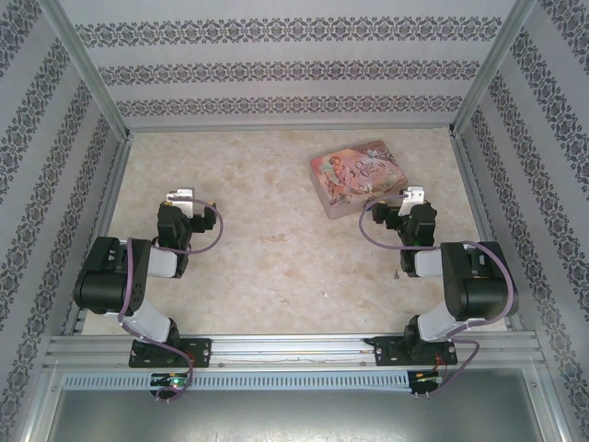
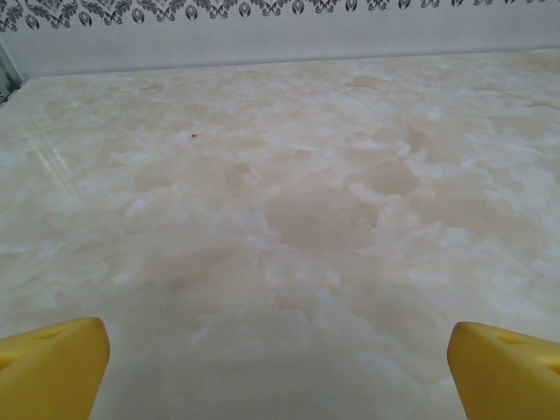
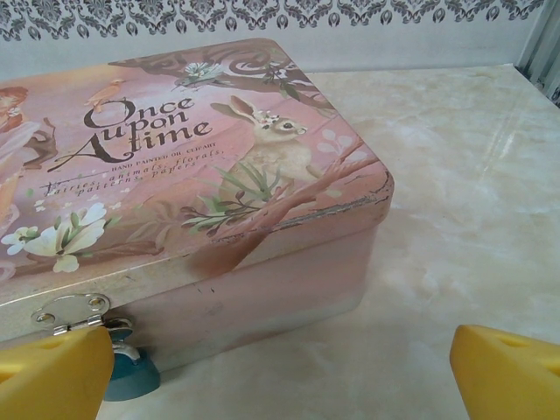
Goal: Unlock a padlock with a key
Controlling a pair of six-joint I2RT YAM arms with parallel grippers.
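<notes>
Both pincers are spread wide, nothing pinched. Bare desk (image 2: 306,219) is seen ahead of the left pincer (image 2: 280,372). From above, the tin (image 1: 357,181) is seen just beyond the right pincer (image 3: 282,372). The right wrist view adds the padlock (image 3: 136,381), hung at the tin's hasp and partly hidden behind one finger (image 3: 52,372).

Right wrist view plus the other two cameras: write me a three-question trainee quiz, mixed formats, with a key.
1. True or false: the pink tin lies open.
2. Where is the teal padlock? A) at the hasp on the tin's front wall; B) on top of the tin; C) lying apart from the tin.
3. Fill in: the left gripper and the right gripper both stand ____, with nothing between their fingers.
Key: 1 false; 2 A; 3 open.
</notes>
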